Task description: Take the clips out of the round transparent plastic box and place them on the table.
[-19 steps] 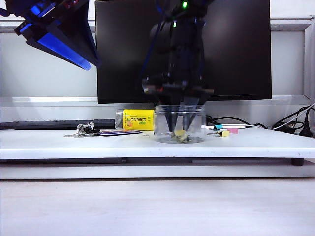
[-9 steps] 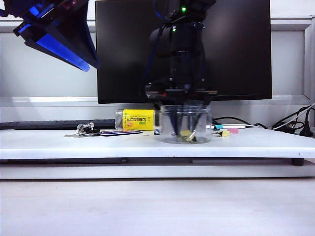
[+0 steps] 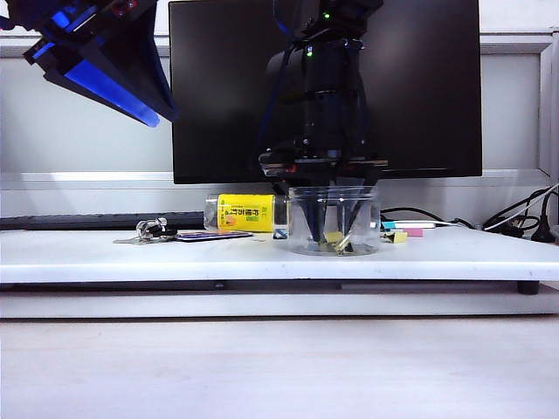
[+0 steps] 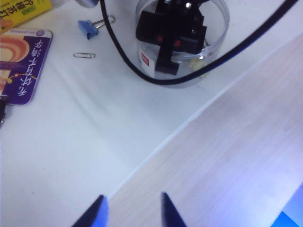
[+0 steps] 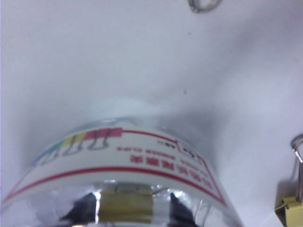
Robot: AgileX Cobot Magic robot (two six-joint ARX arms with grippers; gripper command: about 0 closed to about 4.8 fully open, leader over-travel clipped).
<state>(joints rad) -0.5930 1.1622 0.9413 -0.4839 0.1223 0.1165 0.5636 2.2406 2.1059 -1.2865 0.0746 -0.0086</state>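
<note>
The round transparent plastic box (image 3: 334, 220) stands on the white table (image 3: 131, 257) in front of the monitor. My right gripper (image 3: 332, 232) reaches straight down into it. Its jaws stand open on either side of a yellow clip (image 5: 128, 205) on the box floor, with a gap showing on one side. That clip (image 3: 333, 237) shows through the box wall. Another yellow clip (image 3: 399, 236) lies on the table just right of the box (image 4: 182, 42). My left gripper (image 3: 148, 109) hangs high at the upper left, open and empty (image 4: 132, 208).
A clear bottle with a yellow label (image 3: 244, 212) lies left of the box. Keys (image 3: 150, 230) and a purple card (image 3: 214, 235) lie further left. Teal and pink clips (image 3: 402, 229) sit behind the outer yellow clip. A blue clip (image 4: 87, 28) and a paper clip (image 4: 84, 55) lie near the box.
The right gripper and the box around it have shifted a little to the right. Its jaws have spread slightly. The left arm has kept still.
</note>
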